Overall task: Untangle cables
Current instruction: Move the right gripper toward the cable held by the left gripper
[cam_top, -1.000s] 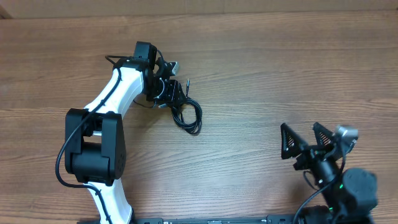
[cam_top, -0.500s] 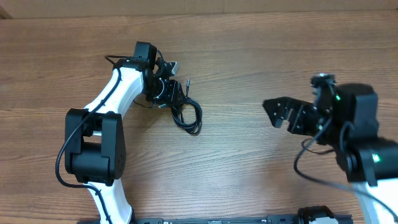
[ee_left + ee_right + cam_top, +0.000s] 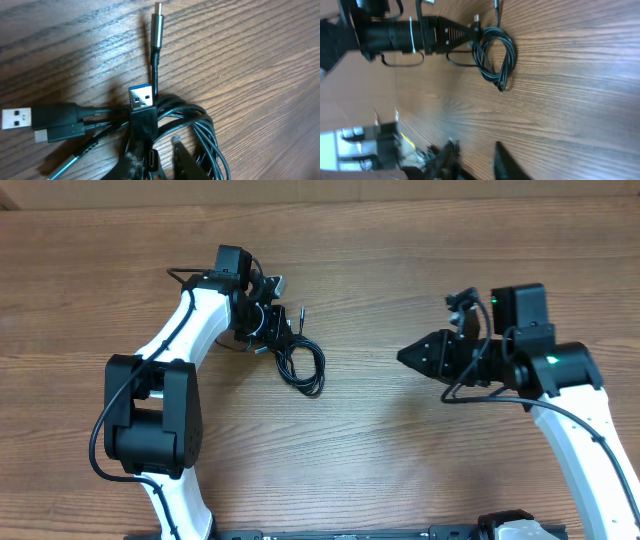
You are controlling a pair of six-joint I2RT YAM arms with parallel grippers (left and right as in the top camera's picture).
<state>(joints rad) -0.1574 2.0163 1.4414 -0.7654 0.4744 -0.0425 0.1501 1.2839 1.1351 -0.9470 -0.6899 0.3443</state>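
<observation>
L fingers (image 3: 184,159) down among cables (image 3: 300,365) on desk (image 3: 400,260); tips cut off at frame edge, pinch unclear. R fingers (image 3: 428,355) nearly closed, empty, well apart from cables.

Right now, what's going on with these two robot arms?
The left gripper sits on a tangled bundle of thin black cables on the wooden table, fingers either side of the strands near a blue-tongued USB plug. The right gripper hangs apart to the right, pointing at the bundle, touching nothing.
</observation>
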